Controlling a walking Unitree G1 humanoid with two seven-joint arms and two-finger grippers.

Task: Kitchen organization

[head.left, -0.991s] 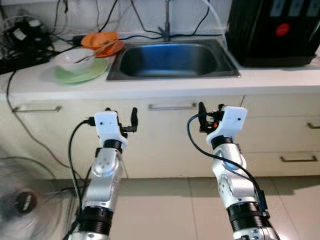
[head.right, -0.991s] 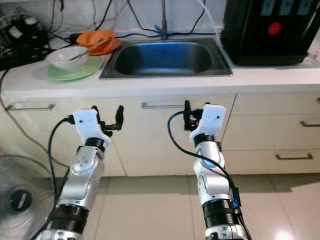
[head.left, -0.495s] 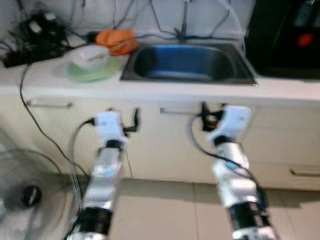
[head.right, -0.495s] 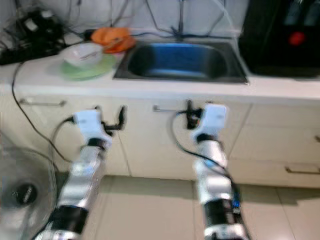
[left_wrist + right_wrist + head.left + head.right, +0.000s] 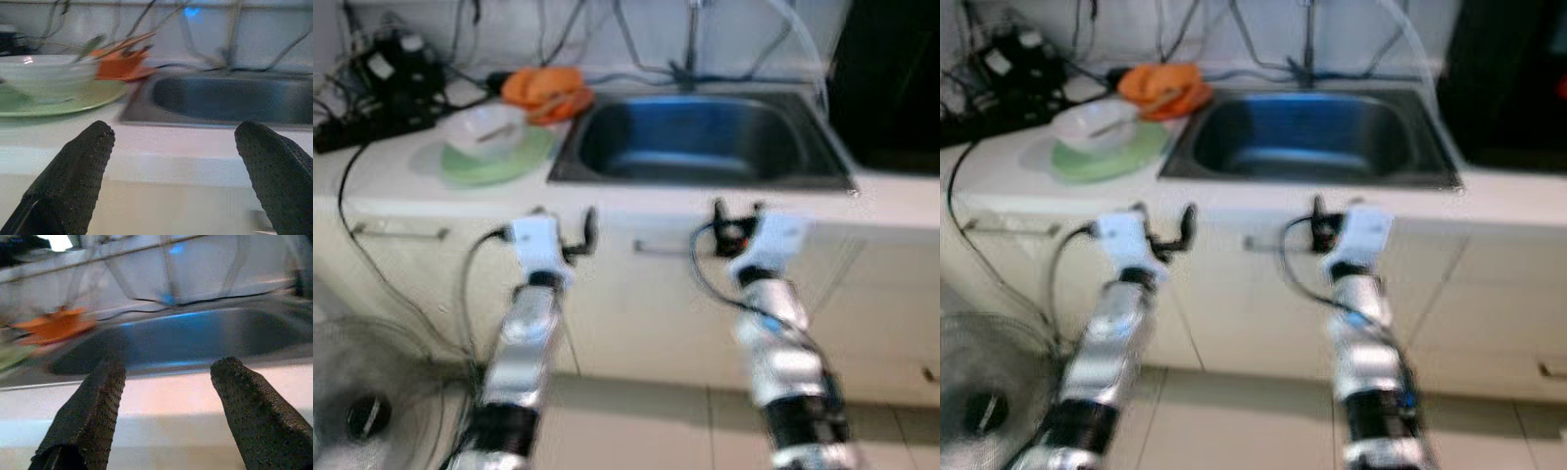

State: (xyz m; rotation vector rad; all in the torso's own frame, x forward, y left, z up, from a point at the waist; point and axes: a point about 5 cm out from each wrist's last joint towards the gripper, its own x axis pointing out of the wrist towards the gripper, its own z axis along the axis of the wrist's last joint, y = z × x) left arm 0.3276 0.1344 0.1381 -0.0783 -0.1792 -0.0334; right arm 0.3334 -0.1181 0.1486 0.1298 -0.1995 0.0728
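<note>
Left wrist view: left gripper (image 5: 171, 147) spread wide, empty, like right gripper (image 5: 166, 387); probable risk, through blur, knocking white bowl (image 5: 484, 127) off green plate (image 5: 499, 162).

We see a sink (image 5: 695, 137) of brushed metal with a dull bluish sheen, set in a smooth, matt pale countertop (image 5: 401, 191). At ten o'clock from the sink, a glossy white bowl (image 5: 481, 129), seemingly ceramic, sits on a smooth light-green plate (image 5: 514, 164); behind them lies glossy orange dishware (image 5: 543, 88), likely plastic. The cabinet fronts (image 5: 636, 304) below look smooth and cream-coloured, with thin metal handles (image 5: 396, 232). Our arms (image 5: 524, 333) are satin silver metal with white plastic wrist housings (image 5: 533, 240). In the wrist views, the left gripper's fingers (image 5: 73, 171) and the right gripper's fingers (image 5: 90, 406) are matt black with a dimpled, rubbery texture. The floor tiles (image 5: 636, 431) appear smooth and faintly glossy.
</note>
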